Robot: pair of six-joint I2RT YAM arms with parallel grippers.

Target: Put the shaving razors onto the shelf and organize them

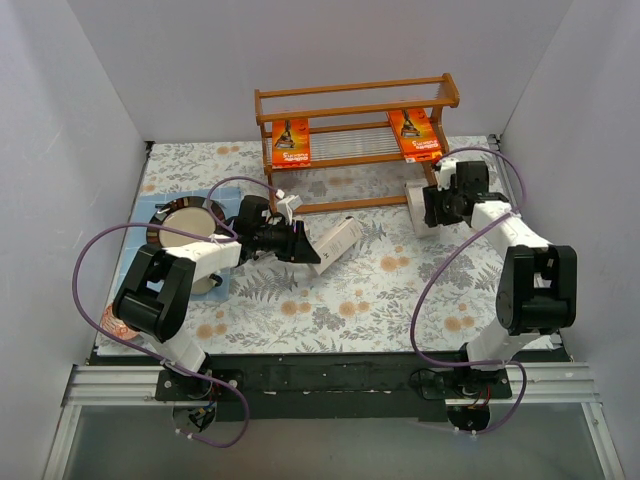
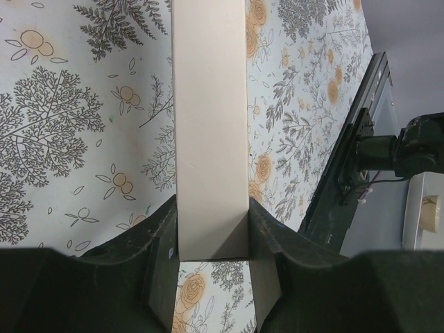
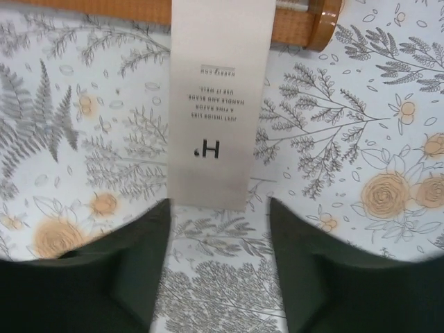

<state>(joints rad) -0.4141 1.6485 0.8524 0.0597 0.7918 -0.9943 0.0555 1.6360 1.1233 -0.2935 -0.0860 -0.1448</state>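
Observation:
The wooden shelf (image 1: 355, 105) stands at the back middle. Two orange razor packs (image 1: 292, 143) (image 1: 414, 134) lean upright on its lower tier. My left gripper (image 1: 300, 243) is shut on one end of a slim white razor box (image 1: 337, 242), held over the table's middle; in the left wrist view both fingers press the box (image 2: 210, 125). My right gripper (image 1: 426, 207) is open just behind another white box (image 1: 411, 205) lying by the shelf's right foot; in the right wrist view that box (image 3: 218, 104) lies just beyond my spread fingertips (image 3: 216, 222). A third white box is not in view.
A cream dish with a dark rim sits at the left, beside my left arm. The shelf's foot (image 3: 305, 21) is just beyond the right box. White walls close in the table on three sides.

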